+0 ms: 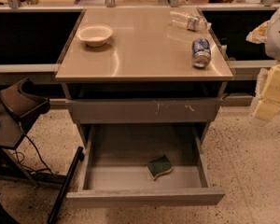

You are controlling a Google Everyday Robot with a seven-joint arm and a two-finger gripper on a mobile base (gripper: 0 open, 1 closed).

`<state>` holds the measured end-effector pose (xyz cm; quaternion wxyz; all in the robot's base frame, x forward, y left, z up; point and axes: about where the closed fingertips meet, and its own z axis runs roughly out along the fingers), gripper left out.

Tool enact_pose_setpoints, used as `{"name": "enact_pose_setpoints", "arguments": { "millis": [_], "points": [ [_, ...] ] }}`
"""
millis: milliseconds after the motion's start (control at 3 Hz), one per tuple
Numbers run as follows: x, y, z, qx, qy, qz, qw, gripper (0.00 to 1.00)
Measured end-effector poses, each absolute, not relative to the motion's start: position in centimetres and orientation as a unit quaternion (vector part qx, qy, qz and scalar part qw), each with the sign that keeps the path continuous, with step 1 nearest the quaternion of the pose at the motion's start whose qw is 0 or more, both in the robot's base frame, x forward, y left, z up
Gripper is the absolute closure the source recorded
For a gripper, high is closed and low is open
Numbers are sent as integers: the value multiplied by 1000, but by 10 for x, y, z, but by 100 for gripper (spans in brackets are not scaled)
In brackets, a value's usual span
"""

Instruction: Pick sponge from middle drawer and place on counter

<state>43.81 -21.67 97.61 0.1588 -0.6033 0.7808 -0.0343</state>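
view: camera view;
sponge (159, 166): green face up in the open middle drawer (144, 198), near its front;
handling: likely light, soft, squashy; pinch across its narrow sides from above;
gripper (23, 101): far right, well apart from the drawer; spread or pressed together, cannot tell

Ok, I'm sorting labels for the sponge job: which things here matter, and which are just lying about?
Job: sponge in the open middle drawer; counter; gripper at the right edge, away from the drawer.
Lying about: bowl, can, bottle, all on the counter; scratched upper drawer.
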Motion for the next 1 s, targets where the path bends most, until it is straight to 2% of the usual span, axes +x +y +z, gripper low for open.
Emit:
{"name": "enact_pose_setpoints", "arguments": {
  "millis": [1000],
  "points": [
    [453,-203,934,-596,781,-20,187,0]
  ]
}}
